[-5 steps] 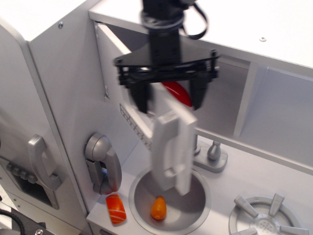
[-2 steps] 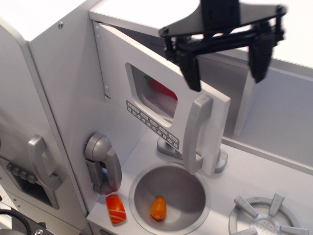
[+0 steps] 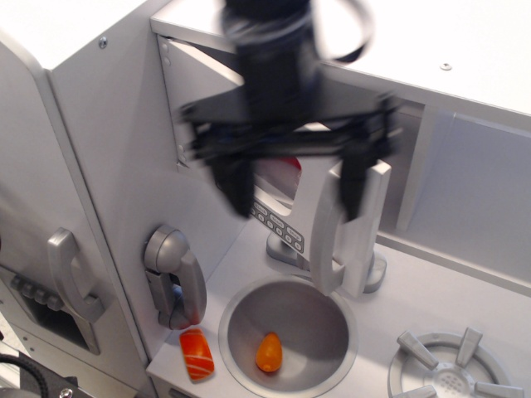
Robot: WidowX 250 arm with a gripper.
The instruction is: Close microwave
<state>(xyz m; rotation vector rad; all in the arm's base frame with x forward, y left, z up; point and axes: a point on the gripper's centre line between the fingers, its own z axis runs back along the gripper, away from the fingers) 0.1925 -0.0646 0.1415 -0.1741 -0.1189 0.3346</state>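
The microwave door [image 3: 365, 232] is white, hinged at the left, and stands partly open, its free edge swung out toward me. Its long grey vertical handle [image 3: 325, 224] and strip of small grey buttons [image 3: 278, 224] show below my gripper. My black gripper [image 3: 294, 195] is motion-blurred, open and empty, in front of the door. Its left finger hangs before the window and its right finger is beside the handle. A red object [image 3: 286, 166] shows inside the microwave behind the gripper.
A round grey sink [image 3: 286, 336] below holds an orange toy [image 3: 268, 351]. A salmon sushi piece [image 3: 197, 354] lies left of it. A grey toy phone [image 3: 170, 278] hangs on the wall. A stove burner [image 3: 452, 373] is at lower right. A doorless cubby [image 3: 481, 207] is on the right.
The door swung from wide open to about half open. The gripper moved right and up, then came back left and down in front of the door.
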